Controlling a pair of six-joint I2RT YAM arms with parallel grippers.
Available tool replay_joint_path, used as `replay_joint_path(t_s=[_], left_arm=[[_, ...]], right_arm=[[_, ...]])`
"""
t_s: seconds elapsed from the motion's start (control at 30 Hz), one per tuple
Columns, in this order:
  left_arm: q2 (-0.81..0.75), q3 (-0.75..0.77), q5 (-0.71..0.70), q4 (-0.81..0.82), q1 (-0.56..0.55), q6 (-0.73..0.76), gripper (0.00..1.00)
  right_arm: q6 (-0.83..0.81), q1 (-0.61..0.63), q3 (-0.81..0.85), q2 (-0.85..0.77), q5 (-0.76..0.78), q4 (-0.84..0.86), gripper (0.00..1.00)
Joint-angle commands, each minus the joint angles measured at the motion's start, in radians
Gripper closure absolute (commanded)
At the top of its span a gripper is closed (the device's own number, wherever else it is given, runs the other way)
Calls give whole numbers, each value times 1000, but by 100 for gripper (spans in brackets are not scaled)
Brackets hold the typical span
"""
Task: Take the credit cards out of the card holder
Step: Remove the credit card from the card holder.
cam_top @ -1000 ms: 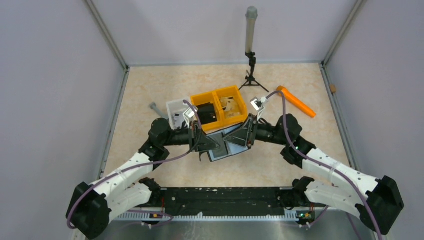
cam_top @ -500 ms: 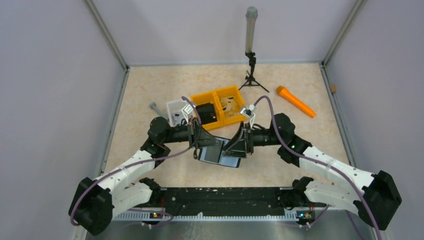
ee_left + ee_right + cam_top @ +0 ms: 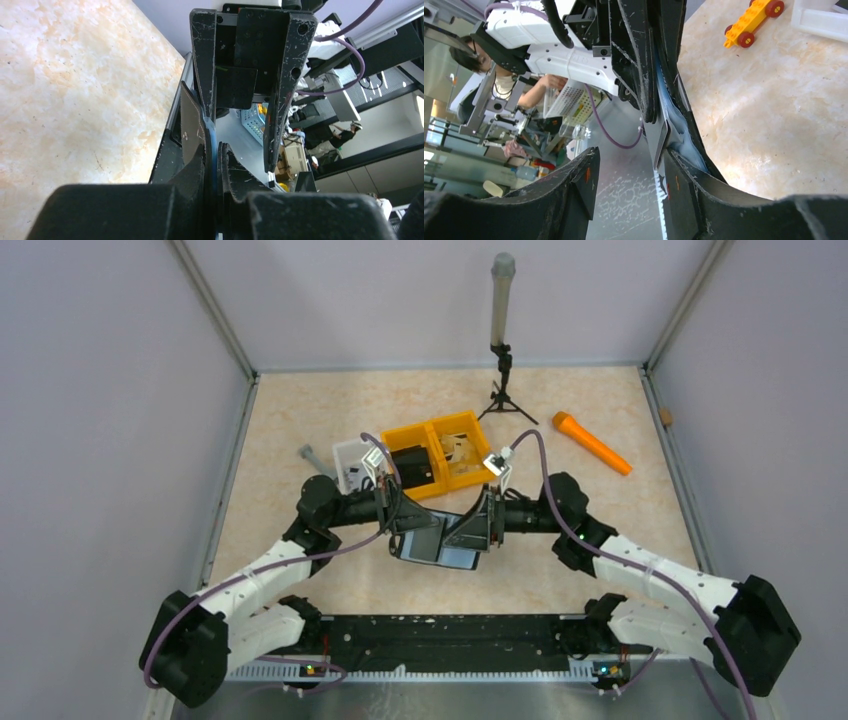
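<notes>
1. The marbled beige table (image 3: 300, 410) fills my top view, with walls on three sides.
2. The left arm (image 3: 260, 575) and right arm (image 3: 650, 575) reach in from 7 and 5 o'clock, and their wrists meet near the table's centre.
3. An orange two-compartment bin (image 3: 432, 425) sits just past the wrists at 12 o'clock. A black blocky item lies in its left compartment.
4. A small tripod stand (image 3: 499, 310) carrying an upright grey tube stands at 12 o'clock near the back wall.
5. The card holder (image 3: 438, 545) hangs open between the two wrists, off the table. Its black outside and pale blue lining both show.
6. The left gripper (image 3: 214, 155) is clamped tight on one flap of the card holder, pinching the blue lining edge-on between its fingers.
7. The right gripper (image 3: 630, 160) has its jaws about half open. The holder's other flap lies against one finger (image 3: 689, 190) only, so it grips nothing.
8. An orange stick-shaped tool (image 3: 592, 443) lies at 2 o'clock, well apart from the arms.
9. A white box (image 3: 350, 458) touches the bin's left side at 11 o'clock.
10. A yellow toy car (image 3: 751, 19) shows on the table in the right wrist view.
11. A grey bolt (image 3: 310, 454) lies just left of the white box.
12. The credit cards: I cannot tell them apart from the lining in any view.
</notes>
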Motion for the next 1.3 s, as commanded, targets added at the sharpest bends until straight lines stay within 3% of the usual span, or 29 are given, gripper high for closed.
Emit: replay_joint_path(t_s=[0.0, 0.27, 0.53, 0.73, 0.87, 0.93, 1.13, 1.27], left_arm=[[2, -4, -60, 121, -9, -20, 100], [-2, -41, -129, 182, -11, -47, 100], [-58, -78, -263, 158, -13, -9, 100], [-62, -80, -283, 152, -17, 7, 100], [-55, -78, -288, 140, -22, 31, 96], [-59, -80, -309, 127, -24, 39, 88], [3, -103, -290, 319, -28, -62, 84], [72, -134, -284, 517, -28, -177, 84]], right_arm=[[57, 9, -9, 31, 39, 165, 49], [120, 9, -51, 33, 96, 334, 52], [125, 10, -51, 20, 139, 369, 57], [143, 10, -39, 55, 129, 387, 56], [191, 11, -39, 85, 109, 452, 57], [206, 14, -32, 102, 105, 459, 58], [230, 16, -33, 163, 116, 516, 60], [226, 15, -34, 186, 162, 526, 52]])
